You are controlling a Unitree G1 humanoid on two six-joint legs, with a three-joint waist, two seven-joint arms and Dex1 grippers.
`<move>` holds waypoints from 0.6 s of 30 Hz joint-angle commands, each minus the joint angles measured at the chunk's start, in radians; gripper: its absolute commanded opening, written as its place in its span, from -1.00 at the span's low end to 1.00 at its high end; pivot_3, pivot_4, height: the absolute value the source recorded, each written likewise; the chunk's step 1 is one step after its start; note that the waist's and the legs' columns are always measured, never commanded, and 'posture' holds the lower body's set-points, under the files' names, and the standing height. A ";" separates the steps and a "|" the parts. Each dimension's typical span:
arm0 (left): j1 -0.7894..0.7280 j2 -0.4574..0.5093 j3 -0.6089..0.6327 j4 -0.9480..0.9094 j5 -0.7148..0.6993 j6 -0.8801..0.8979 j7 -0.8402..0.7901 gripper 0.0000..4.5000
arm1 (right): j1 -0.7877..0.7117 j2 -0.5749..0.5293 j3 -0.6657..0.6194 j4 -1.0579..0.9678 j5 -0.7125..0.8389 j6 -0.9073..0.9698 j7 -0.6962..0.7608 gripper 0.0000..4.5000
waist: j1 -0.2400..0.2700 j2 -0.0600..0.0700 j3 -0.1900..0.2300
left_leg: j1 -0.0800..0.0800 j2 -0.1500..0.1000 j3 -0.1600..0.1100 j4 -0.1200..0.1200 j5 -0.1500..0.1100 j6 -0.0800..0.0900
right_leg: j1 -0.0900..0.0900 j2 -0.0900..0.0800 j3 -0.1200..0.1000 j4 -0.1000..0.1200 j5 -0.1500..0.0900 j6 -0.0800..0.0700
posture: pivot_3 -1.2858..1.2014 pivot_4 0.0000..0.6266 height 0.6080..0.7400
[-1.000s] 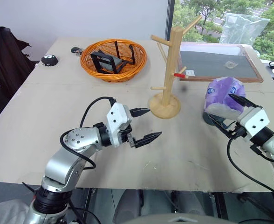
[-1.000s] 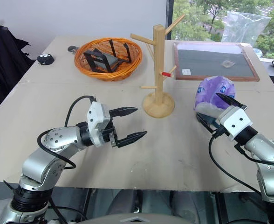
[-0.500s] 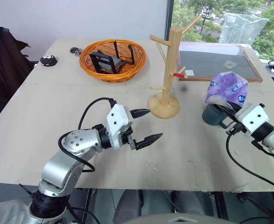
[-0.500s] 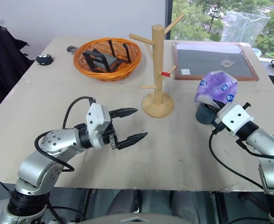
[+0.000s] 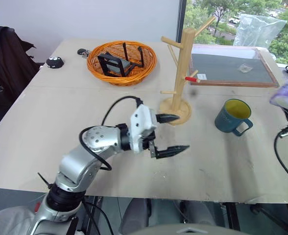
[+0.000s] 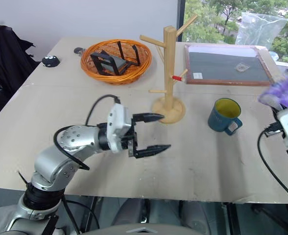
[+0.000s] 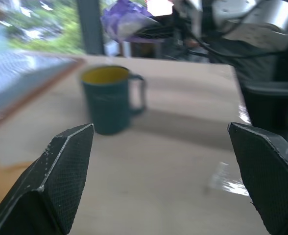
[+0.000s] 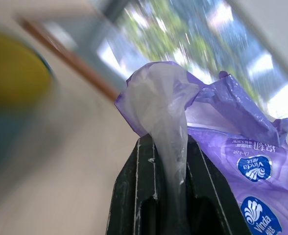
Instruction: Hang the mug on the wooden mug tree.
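Observation:
The dark teal mug (image 5: pixel 231 116) with a yellow inside stands upright and uncovered on the table, right of the wooden mug tree (image 5: pixel 183 68). Its handle points toward the front right. My left gripper (image 5: pixel 182 132) is open and empty, held level in front of the tree's round base, aimed at the mug (image 7: pixel 109 98) but well short of it. My right gripper (image 8: pixel 164 147) is shut on the purple-and-white plastic bag (image 8: pixel 222 122). It holds the bag (image 6: pixel 283 90) up at the table's far right edge, away from the mug.
An orange wicker basket (image 5: pixel 122 61) with black metal parts sits at the back left. A framed dark board (image 5: pixel 229 68) lies behind the mug. A small black object (image 5: pixel 54 61) lies near the left edge, and dark clothing (image 5: pixel 2 58) hangs beside the table.
My right gripper shut on the purple bag and carried it right, off the mug, which now stands uncovered. My left gripper moved right, in front of the tree's base.

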 commanded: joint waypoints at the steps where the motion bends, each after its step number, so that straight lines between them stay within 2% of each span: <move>1: -0.013 0.047 -0.031 -0.003 0.004 0.007 -0.075 1.00 | 0.050 0.027 -0.028 -0.019 0.018 0.065 -0.017 -0.95 | -0.005 0.000 0.000 | 0.000 0.000 0.000 0.000 0.000 0.000 | 0.000 0.000 0.000 0.000 0.000 0.000 | 0.03 -0.52 0.95; 3: -0.017 0.057 -0.043 -0.002 0.004 0.002 -0.097 1.00 | 0.087 0.045 -0.015 -0.029 0.017 0.098 -0.017 -0.95 | -0.006 0.001 0.000 | 0.001 0.000 0.000 0.000 0.000 0.000 | 0.000 0.000 0.001 0.000 0.000 0.000 | 0.03 -0.52 0.95; 6: -0.021 0.045 -0.056 -0.015 0.023 -0.008 -0.089 1.00 | 0.113 0.072 -0.019 -0.045 0.025 0.113 -0.027 -0.53 | -0.008 0.001 0.000 | 0.001 0.000 0.000 0.000 0.000 0.000 | 0.000 0.000 0.001 0.000 0.000 0.000 | 0.03 -0.52 0.95; 10: -0.011 0.031 -0.043 -0.046 0.019 -0.005 -0.066 1.00 | 0.107 0.102 -0.066 -0.053 0.053 0.050 -0.058 0.21 | -0.014 0.002 0.000 | 0.001 0.000 -0.001 0.000 0.000 0.000 | 0.000 0.000 0.001 0.000 0.000 0.000 | 0.03 -0.52 0.95; 11: -0.001 0.037 -0.038 -0.057 0.020 -0.009 -0.066 1.00 | 0.109 0.129 -0.101 -0.059 0.089 0.038 -0.073 0.45 | -0.015 0.002 0.000 | 0.001 0.000 -0.001 0.000 0.000 0.000 | 0.000 0.000 0.001 0.000 0.000 0.000 | 0.03 -0.52 0.95; 14: 0.017 0.054 -0.014 -0.044 0.022 -0.022 -0.074 1.00 | 0.136 0.220 -0.141 -0.147 0.203 0.016 -0.079 0.45 | -0.014 0.002 0.000 | 0.000 0.000 -0.002 0.000 0.000 0.000 | 0.000 0.000 0.001 0.000 0.000 0.000 | 0.03 -0.52 0.95; 18: 0.037 0.076 0.028 -0.015 0.030 -0.047 -0.085 1.00 | 0.204 0.359 -0.046 -0.349 0.258 0.047 -0.116 0.45 | -0.016 0.002 0.000 | 0.001 0.002 -0.004 -0.001 0.000 0.000 | 0.000 0.001 0.000 0.000 0.000 0.000 | 0.03 -0.52 0.95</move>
